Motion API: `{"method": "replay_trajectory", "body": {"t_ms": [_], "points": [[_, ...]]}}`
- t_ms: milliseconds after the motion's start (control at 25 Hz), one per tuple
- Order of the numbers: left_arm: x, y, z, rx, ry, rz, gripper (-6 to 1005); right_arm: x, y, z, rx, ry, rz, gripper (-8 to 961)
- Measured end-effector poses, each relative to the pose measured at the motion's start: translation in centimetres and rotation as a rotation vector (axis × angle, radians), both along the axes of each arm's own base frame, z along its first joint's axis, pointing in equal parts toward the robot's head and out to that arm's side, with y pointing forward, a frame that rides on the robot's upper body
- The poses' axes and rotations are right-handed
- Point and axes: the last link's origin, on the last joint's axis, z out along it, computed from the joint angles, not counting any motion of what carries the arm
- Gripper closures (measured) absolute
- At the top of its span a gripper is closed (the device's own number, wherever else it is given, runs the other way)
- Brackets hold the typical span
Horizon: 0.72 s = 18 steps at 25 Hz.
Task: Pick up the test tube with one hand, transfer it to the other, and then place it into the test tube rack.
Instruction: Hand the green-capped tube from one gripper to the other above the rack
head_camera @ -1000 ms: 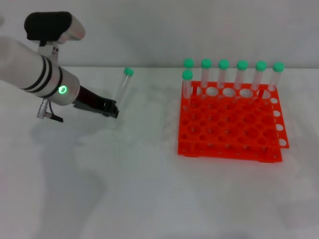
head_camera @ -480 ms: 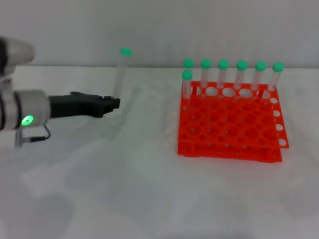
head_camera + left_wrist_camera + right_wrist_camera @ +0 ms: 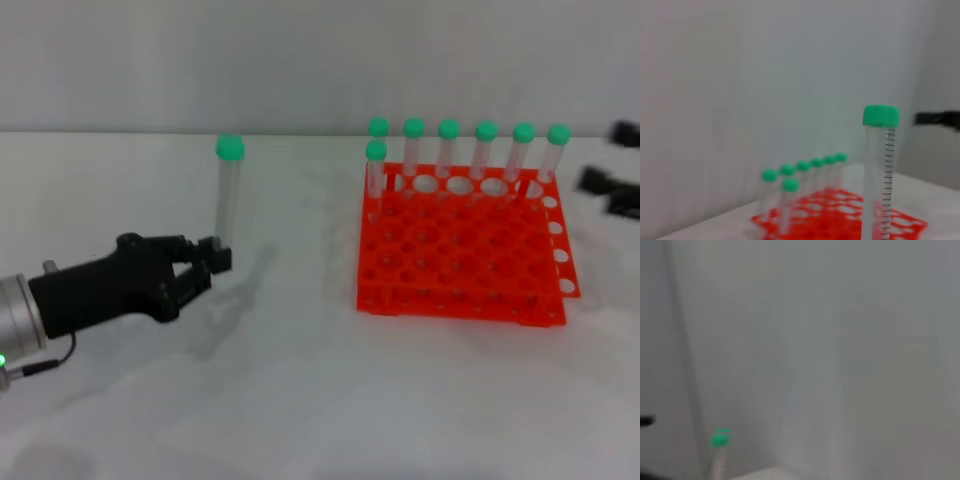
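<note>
From the head camera I saw that my left pincer [image 3: 215, 255] had swung higher and nearer over the last second, its black body now pointing toward three o'clock, clamped on the foot of the test tube [image 3: 227, 195], which stood upright with its green cap clear of the counter [image 3: 300, 400]. At the three o'clock edge the right pincer [image 3: 610, 190] had just come into sight; I could not tell how its fingers stood. I judged the pickup done and the handover next. The orange test tube rack [image 3: 460, 260] sat between the two, well apart from the held tube, with seven capped tubes [image 3: 449, 155] standing along its twelve o'clock side. The counter was plain white, backed by a bare pale grey wall [image 3: 300, 60].
</note>
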Motion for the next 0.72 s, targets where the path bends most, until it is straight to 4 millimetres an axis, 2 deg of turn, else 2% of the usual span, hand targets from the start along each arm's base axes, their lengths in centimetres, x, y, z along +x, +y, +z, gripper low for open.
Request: {"method": "replay_trajectory", "body": {"t_ms": [120,360,720], "points": [[0.4,-1.2,-0.6,-0.015,-0.019,-0.076,830,-2.0,0.6,-2.0,-0.107,-0.037,0.051,68],[1.3,-1.3,-1.2,-0.037,-0.021,-0.148,830,-5.0,0.7,-5.4,-0.246,-0.059,0.127,68],[3.5,-0.5,-2.7,-0.087,-0.021,-0.252,830,-7.5,-0.1,-8.9,-0.334,-0.027,0.174,69]]}}
